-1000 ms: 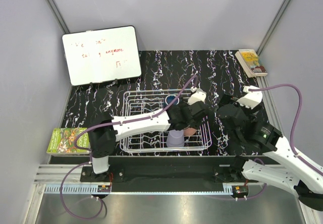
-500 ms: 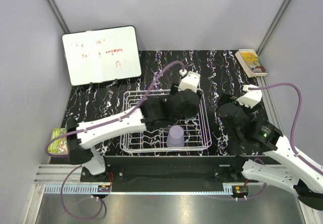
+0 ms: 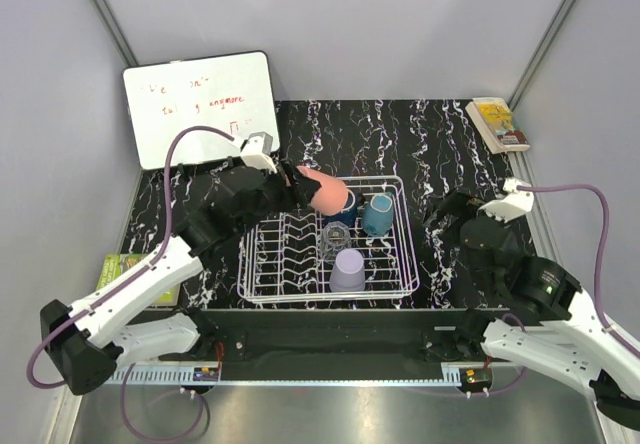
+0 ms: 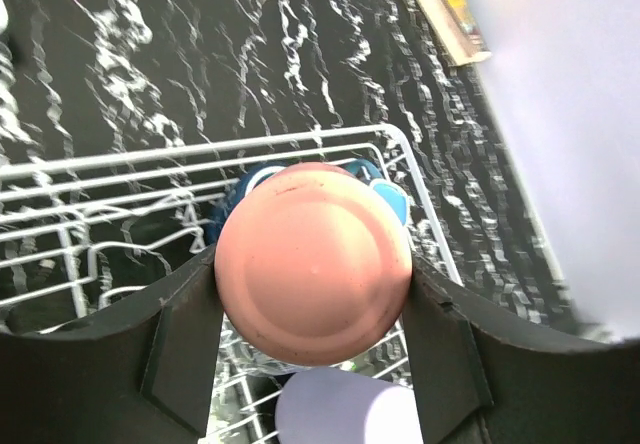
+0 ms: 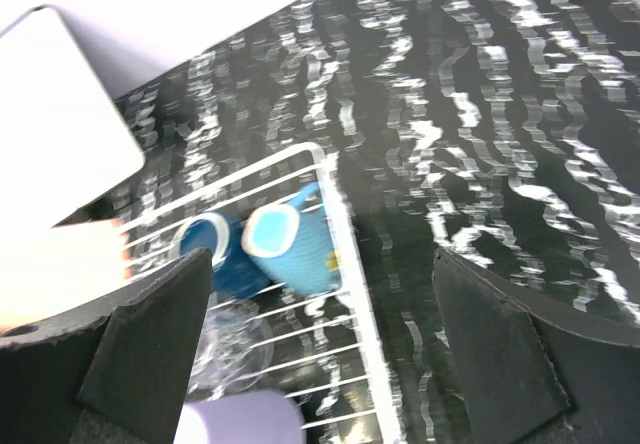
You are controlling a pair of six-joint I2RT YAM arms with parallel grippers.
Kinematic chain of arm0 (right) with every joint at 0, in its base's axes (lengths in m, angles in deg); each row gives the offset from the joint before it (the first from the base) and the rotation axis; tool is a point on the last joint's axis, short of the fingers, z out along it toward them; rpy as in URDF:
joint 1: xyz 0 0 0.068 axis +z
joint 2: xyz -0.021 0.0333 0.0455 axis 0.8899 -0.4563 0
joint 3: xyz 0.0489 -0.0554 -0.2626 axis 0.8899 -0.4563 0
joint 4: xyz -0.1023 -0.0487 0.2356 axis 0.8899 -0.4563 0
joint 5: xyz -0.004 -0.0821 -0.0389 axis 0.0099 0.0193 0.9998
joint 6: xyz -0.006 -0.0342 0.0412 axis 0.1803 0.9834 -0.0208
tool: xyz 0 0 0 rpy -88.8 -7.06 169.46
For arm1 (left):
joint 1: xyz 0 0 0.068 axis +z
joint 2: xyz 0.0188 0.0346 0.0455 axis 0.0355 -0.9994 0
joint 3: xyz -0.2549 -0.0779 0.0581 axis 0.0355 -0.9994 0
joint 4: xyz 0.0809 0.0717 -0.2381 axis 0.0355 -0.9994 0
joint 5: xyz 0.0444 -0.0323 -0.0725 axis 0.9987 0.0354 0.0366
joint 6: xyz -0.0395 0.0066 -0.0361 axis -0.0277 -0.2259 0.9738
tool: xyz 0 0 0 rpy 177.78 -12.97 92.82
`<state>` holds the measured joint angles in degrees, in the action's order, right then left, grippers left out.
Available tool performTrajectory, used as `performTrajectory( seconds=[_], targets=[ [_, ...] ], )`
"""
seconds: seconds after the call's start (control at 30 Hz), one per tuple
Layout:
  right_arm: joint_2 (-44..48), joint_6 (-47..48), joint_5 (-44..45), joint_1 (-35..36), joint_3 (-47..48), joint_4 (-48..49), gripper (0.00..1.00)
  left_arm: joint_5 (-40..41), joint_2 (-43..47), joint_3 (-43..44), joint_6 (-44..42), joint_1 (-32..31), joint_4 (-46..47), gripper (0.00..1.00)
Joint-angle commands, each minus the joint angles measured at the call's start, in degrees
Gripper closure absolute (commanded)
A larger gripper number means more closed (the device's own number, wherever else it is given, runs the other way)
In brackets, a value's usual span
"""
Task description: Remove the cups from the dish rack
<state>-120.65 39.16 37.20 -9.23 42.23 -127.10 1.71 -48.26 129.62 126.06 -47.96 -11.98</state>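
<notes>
A green book [image 3: 128, 272] lies at the left edge of the table [image 3: 450, 134], and a whiteboard [image 3: 200, 109] leans at the far left. The left arm reaches out from its base with the elbow bent. The left gripper [image 3: 300, 186] is clamped on the pink cup [image 3: 326, 192], held on its side over the rack's [image 3: 262, 264] far edge. Only the left wrist view shows that cup's [image 4: 313, 264] smooth round base face-on, pinched between two dark fingers [image 4: 180, 354].

The rack is white wire with upright tines. It holds a dark blue cup [image 3: 340, 212] and a tilted teal cup [image 3: 378, 214] at the far side. A clear glass [image 3: 335, 236] sits mid-rack and a purple cup [image 3: 348, 269] stands base up at the near edge. The blurred right wrist view shows the blue and teal bases more plainly than the top view.

The right gripper [image 3: 452, 214] hovers just right of the rack, jaws spread wide and holding nothing. A book [image 3: 497, 124] lies at the far right corner.
</notes>
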Motion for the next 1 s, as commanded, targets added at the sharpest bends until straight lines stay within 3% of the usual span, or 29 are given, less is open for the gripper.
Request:
performTrajectory(
  seconds=[0.0,0.13,0.3,0.4,0.5,0.97],
  targets=[
    [-1.89,6.17,-8.85,0.43,-0.14,10.16,0.00,-18.64,3.66,-6.95,7.14,5.66,19.71,1.00],
    [-3.83,8.81,-16.23,0.43,-0.39,14.37,0.00,-28.48,4.19,-12.58,10.83,9.63,33.47,1.00],
    [-4.10,8.37,-18.87,0.43,-2.24,19.38,0.00,-38.85,4.28,-19.53,19.35,14.90,52.01,1.00],
    [-1.55,9.95,-24.92,0.43,-5.40,28.07,0.02,-44.74,2.71,-23.84,25.50,17.54,65.36,1.00],
    [-0.58,10.04,-27.93,0.43,-7.08,33.71,0.02,-48.01,1.03,-26.05,29.03,18.25,72.01,1.00],
    [-11.81,9.95,-39.97,0.43,-3.21,43.11,0.00,-49.15,2.70,-24.82,25.60,18.25,64.29,1.00]
  ],
)
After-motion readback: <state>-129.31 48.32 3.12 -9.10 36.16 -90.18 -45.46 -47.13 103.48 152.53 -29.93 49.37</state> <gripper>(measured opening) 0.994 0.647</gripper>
